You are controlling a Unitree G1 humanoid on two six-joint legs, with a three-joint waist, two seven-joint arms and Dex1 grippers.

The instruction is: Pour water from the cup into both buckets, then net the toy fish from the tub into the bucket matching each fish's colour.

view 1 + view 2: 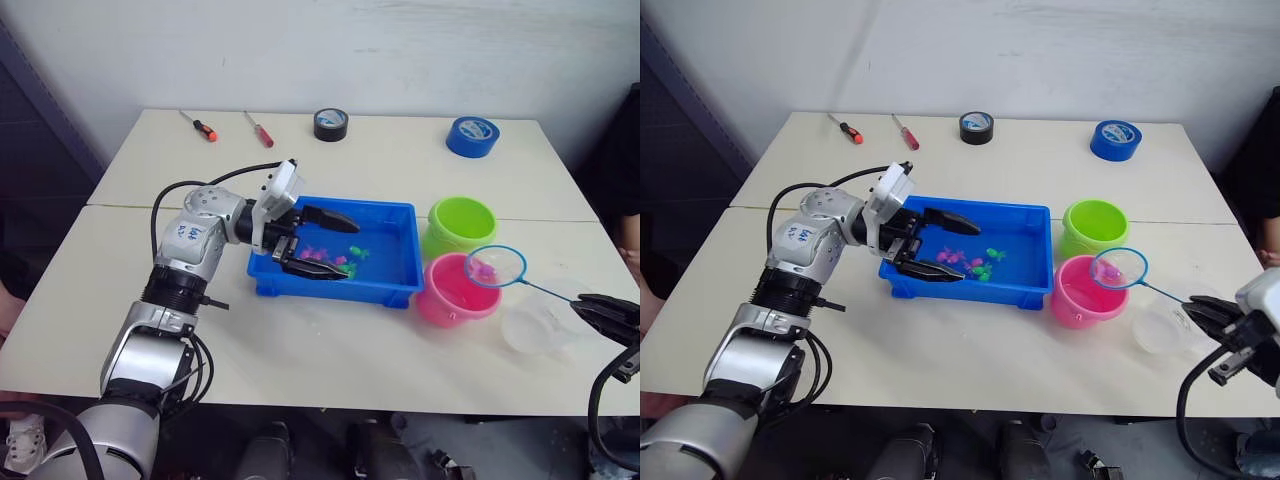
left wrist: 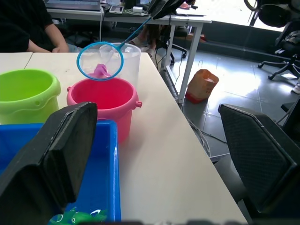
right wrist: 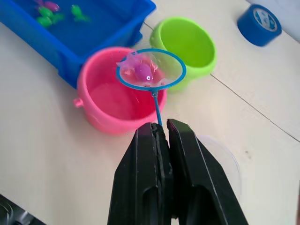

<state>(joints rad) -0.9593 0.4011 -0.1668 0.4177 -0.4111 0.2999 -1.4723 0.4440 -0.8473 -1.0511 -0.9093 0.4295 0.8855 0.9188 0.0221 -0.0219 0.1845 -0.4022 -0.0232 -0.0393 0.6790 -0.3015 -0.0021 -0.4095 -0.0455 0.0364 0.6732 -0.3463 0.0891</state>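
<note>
1. Right wrist view puts the right gripper point(image 3: 161, 136) first: its two black fingers are pressed together on the thin handle of the net point(image 3: 151, 69), pinching it near the handle's outer end.
2. Out from those fingers, the blue hoop hangs over the pink bucket point(image 3: 105, 103), above the rim nearest the lime green bucket point(image 3: 185, 44). A pink fish point(image 3: 143, 71) lies in the mesh.
3. Under the right gripper sits the clear cup point(image 1: 535, 325), upright on the table beside the pink bucket; whether any water is in it is hard to tell through the plastic.
4. The two buckets stand touching or nearly so, just off the right-hand end of the blue tub point(image 1: 395, 290), the green one farther from the robot. The pink bucket appears to hold some water.
5. The left gripper point(image 1: 322, 245) is spread wide at the tub's left end, both fingers reaching in over the water. It grips nothing.
6. Inside the tub, a small cluster of green and pink toy fish point(image 1: 335, 258) sits near the middle, just past the left fingertips.
7. At the table's far edge lie two screwdrivers point(image 1: 200, 127), one with an orange handle and one with a red, then a black tape roll point(image 1: 331, 124) and a blue tape roll point(image 1: 472, 136), all well apart from the tub.
8. In the left wrist view a person's arm point(image 2: 44, 37) rests on the table beyond the green bucket.
</note>
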